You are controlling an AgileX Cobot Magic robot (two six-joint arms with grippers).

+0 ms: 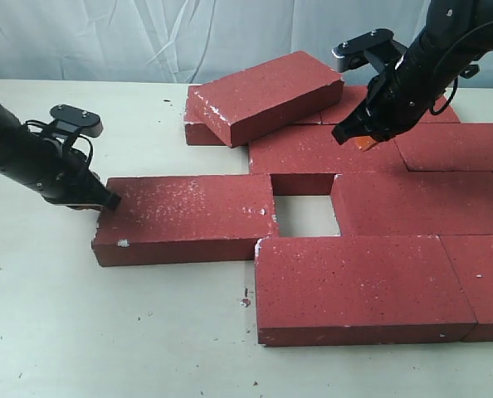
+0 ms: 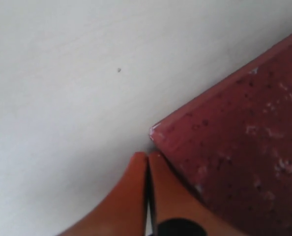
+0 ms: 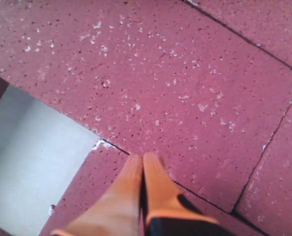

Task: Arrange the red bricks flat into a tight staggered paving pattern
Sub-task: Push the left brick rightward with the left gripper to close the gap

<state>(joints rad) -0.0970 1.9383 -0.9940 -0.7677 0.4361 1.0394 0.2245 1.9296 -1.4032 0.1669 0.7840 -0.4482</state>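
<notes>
Several dark-red bricks lie flat in staggered rows on the right of the table. One red brick (image 1: 184, 217) lies apart at the left of the middle row, leaving a square gap (image 1: 305, 215) of bare table. Another brick (image 1: 266, 95) rests tilted on top of the back row. My left gripper (image 1: 109, 201) is shut, its orange fingertips against the far left corner of the loose brick (image 2: 239, 147). My right gripper (image 1: 361, 143) is shut and hovers over the second row from the back, holding nothing.
The pale table (image 1: 80, 315) stretches bare to the left and front, with small crumbs. A white curtain (image 1: 147, 37) hangs behind. Bricks run off the right edge of the exterior view.
</notes>
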